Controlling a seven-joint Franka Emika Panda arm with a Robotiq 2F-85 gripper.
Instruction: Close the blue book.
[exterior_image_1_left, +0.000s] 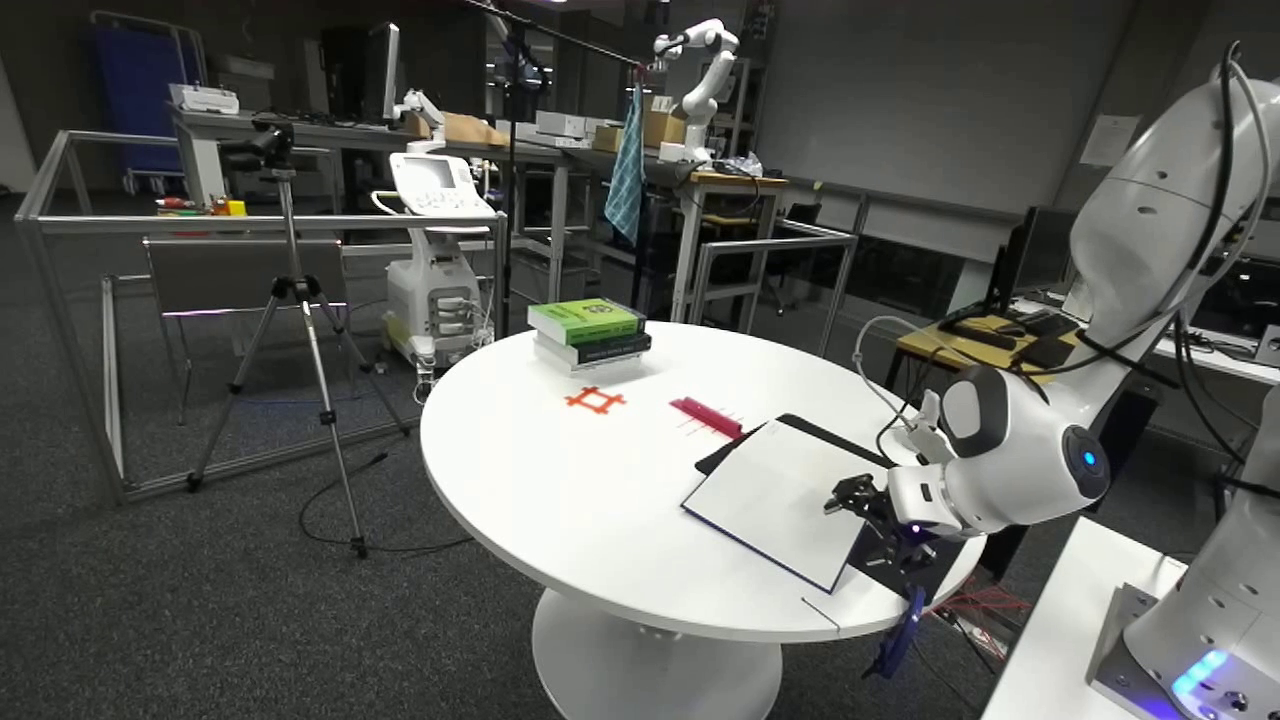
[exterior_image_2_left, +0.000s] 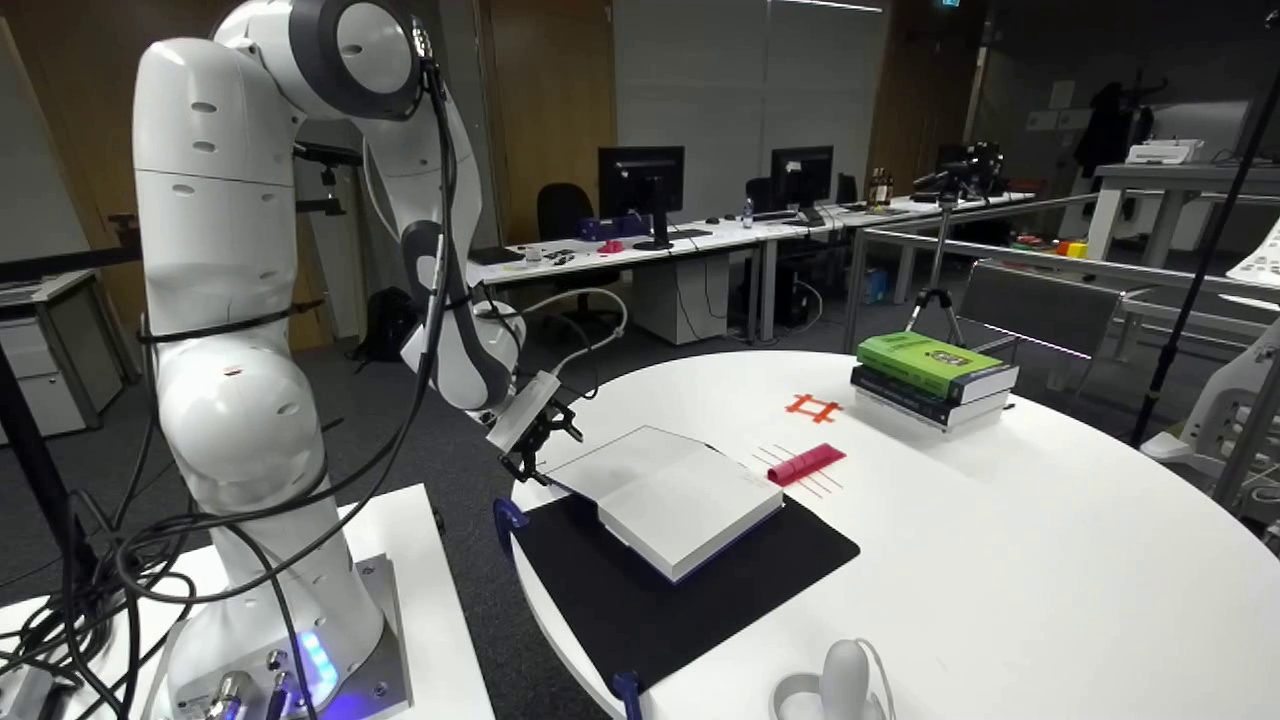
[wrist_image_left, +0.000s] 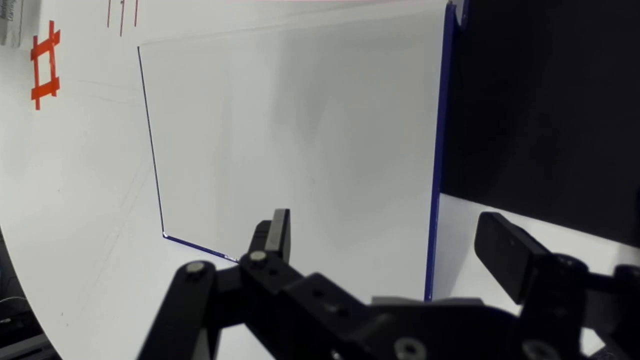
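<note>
The blue book lies open on the white round table, white pages up, partly on a black mat. It shows in both exterior views (exterior_image_1_left: 765, 495) (exterior_image_2_left: 690, 510), with a thick page block on one half. In the wrist view its white inner face (wrist_image_left: 310, 135) fills the middle, with thin navy edges. My gripper (wrist_image_left: 385, 227) is open and empty; it also shows in both exterior views (exterior_image_1_left: 872, 535) (exterior_image_2_left: 545, 452) at the book's side nearest the arm. In the wrist view one navy edge runs between the spread fingers, with gaps on both sides. The book's outer cover face is hidden.
The black mat (exterior_image_2_left: 650, 620) is clamped at the table edge by blue clamps (exterior_image_2_left: 628, 685). A pink-red strip (exterior_image_2_left: 806, 464), orange tape marks (exterior_image_1_left: 596, 400) and a book stack with a green top (exterior_image_1_left: 590, 320) lie beyond the book. A white controller (exterior_image_2_left: 845, 680) stands on the table.
</note>
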